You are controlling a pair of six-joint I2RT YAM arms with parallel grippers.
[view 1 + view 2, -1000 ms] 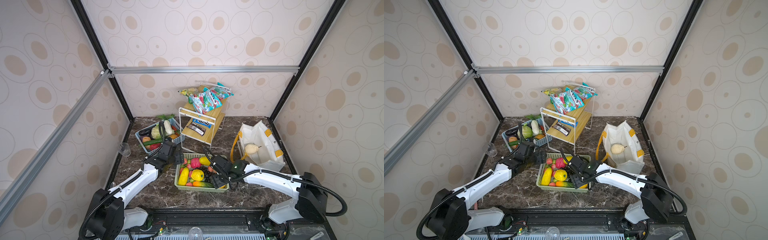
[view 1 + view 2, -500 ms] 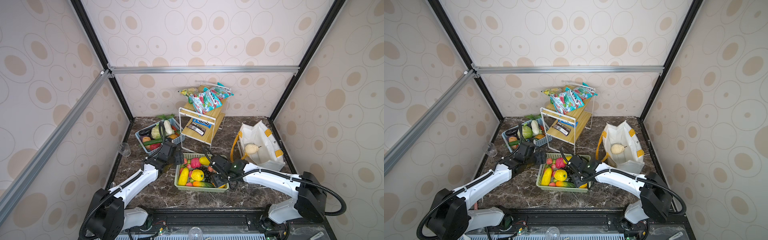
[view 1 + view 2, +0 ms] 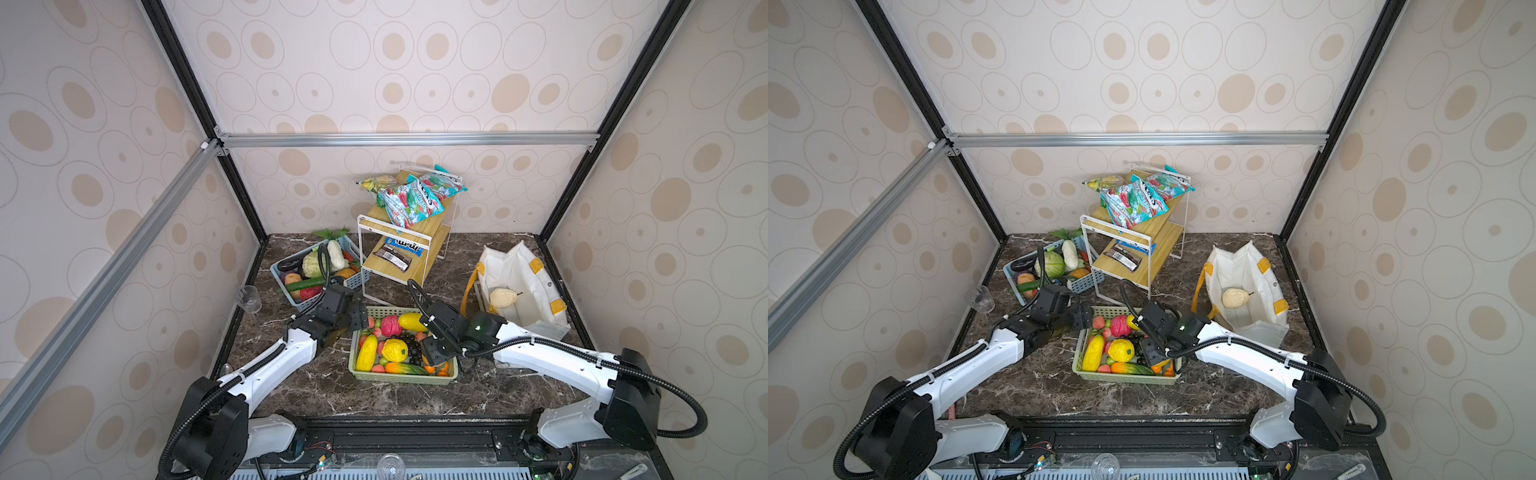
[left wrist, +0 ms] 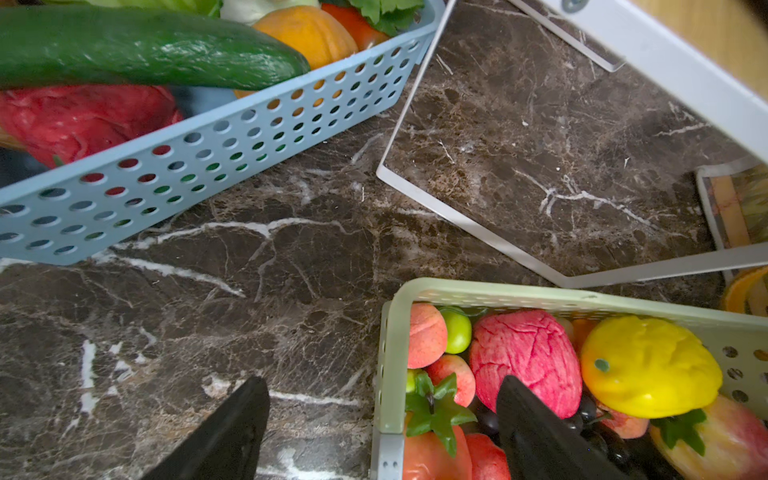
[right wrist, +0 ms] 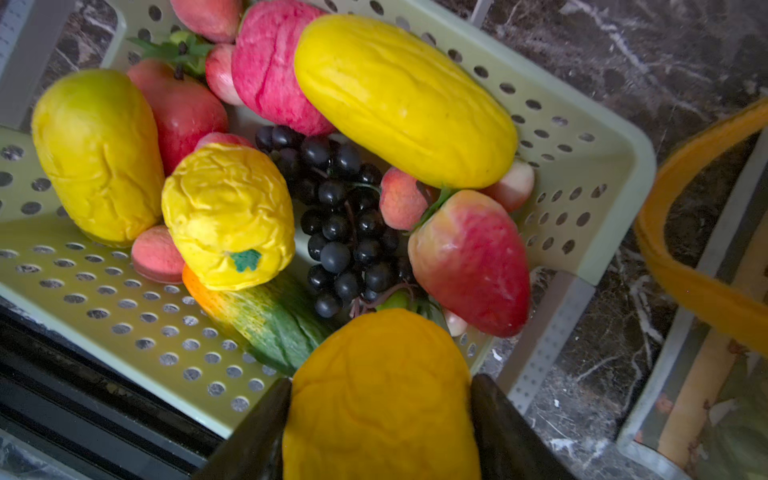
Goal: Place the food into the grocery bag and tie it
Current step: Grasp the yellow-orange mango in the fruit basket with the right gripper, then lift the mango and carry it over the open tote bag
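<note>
The food lies in a pale green basket (image 3: pixel 403 377): a yellow citrus (image 5: pixel 228 216), dark grapes (image 5: pixel 345 232), a long yellow fruit (image 5: pixel 403 99) and red pieces. My right gripper (image 5: pixel 380 382) is shut on an orange fruit (image 5: pixel 380 353) at the basket's near right corner; in a top view this gripper (image 3: pixel 434 358) hangs over that corner. The left gripper (image 4: pixel 380 386) is open and astride the basket's left rim (image 4: pixel 390 353), seen in both top views (image 3: pixel 357 318) (image 3: pixel 1081 318). The white grocery bag (image 3: pixel 519 282) stands open at the right with a pale pear (image 3: pixel 502 297) inside.
A blue basket (image 3: pixel 276 274) of vegetables sits at the back left, with a cucumber (image 4: pixel 145 50) on top. A white-framed wooden shelf rack (image 3: pixel 399 249) with snack bags (image 3: pixel 411 199) stands behind the green basket. A clear cup (image 3: pixel 248 297) is by the left wall.
The right gripper's jaws have drawn in onto the orange fruit. The left arm has not moved.
</note>
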